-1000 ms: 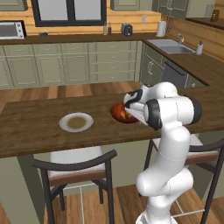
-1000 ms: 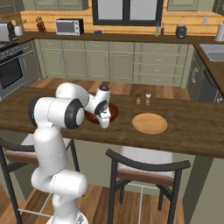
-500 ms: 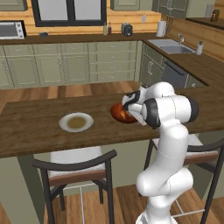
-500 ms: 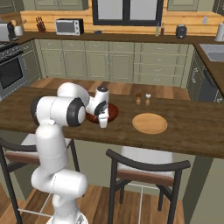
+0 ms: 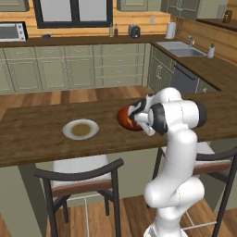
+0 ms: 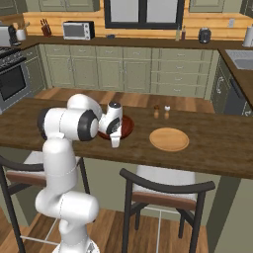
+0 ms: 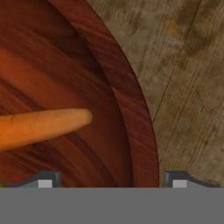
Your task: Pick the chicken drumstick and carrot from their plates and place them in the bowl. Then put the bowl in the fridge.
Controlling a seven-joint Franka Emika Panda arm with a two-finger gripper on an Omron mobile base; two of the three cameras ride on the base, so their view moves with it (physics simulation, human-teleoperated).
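you've got the gripper [image 7: 112,177] low over the bowl [image 7: 131,100], fingers spread wide, one tip inside the rim and one outside over the counter [image 7: 192,87]. nothing pinched between them. the carrot [image 7: 39,127] lies loose inside the bowl. the bowl sits around the middle of the counter's depth, with the pale plate [image 5: 80,129] and the tan plate [image 6: 169,139] on opposite sides of it.

A home kitchen is showing here: green cabinets [image 6: 123,69] are lining the far wall beyond the end effector [image 6: 114,142], a microwave [image 6: 78,30] is sitting on the wooden worktop, a sink [image 5: 179,47] and stove [image 6: 11,74] are flanking the room, and stools [image 5: 81,179] are standing at the bench [image 5: 37,134].
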